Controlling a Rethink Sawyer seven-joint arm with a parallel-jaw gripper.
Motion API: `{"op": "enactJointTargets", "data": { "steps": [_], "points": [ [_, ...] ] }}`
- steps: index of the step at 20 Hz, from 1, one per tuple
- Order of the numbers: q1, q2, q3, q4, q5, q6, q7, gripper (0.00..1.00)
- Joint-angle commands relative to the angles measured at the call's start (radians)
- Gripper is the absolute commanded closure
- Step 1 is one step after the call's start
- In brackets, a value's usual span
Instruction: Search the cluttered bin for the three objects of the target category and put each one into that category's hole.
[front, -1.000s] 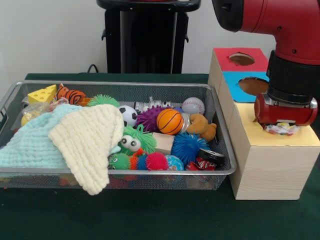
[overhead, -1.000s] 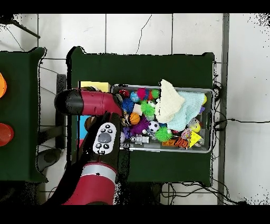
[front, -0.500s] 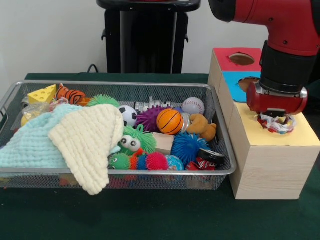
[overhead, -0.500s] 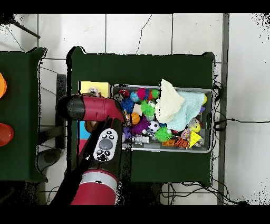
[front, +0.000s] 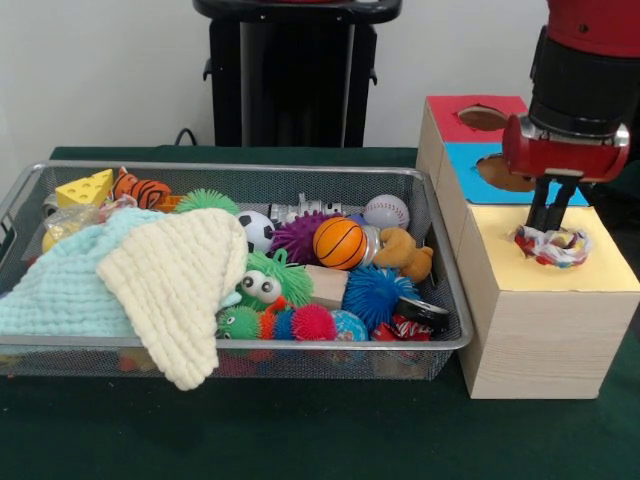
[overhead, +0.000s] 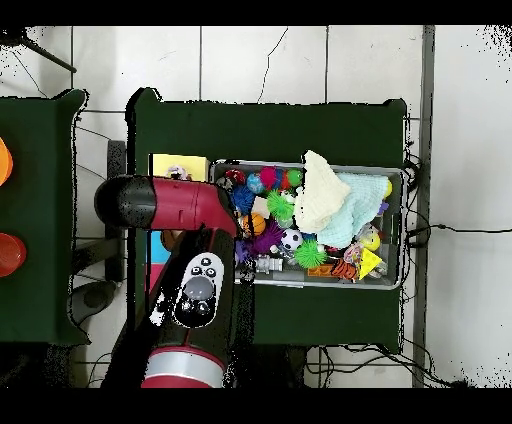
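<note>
Wire mesh bin (front: 236, 343), lower left to centre of the front view: cream knitted cloth (front: 176, 278) draped over its near rim, pale blue cloth (front: 62, 285) beside it; spiky balls, a basketball (front: 339, 243) and a cheese wedge (front: 86, 188) further back. Wooden box (front: 535, 330), right: crinkly printed wrapper (front: 550, 245) sitting in the yellow-topped hole (front: 520, 262). Gripper (front: 549, 215), upper right, just above the wrapper, its dark fingers (front: 540, 206) close together, gripping nothing; blue and red panels behind
</note>
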Motion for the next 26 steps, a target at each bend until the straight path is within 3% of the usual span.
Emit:
{"op": "enactJointTargets", "data": {
  "steps": [1, 9, 17, 26],
  "points": [
    [-0.019, -0.013, 0.002, 0.013, -0.04, 0.237, 0.16, 1.0],
    [0.029, 0.014, -0.029, -0.108, -0.044, 0.336, 0.218, 1.0],
    [0.023, 0.09, -0.025, -0.193, -0.027, 0.316, 0.229, 1.0],
    [0.013, 0.208, -0.02, -0.358, -0.01, 0.349, 0.246, 1.0]
  ]
}}
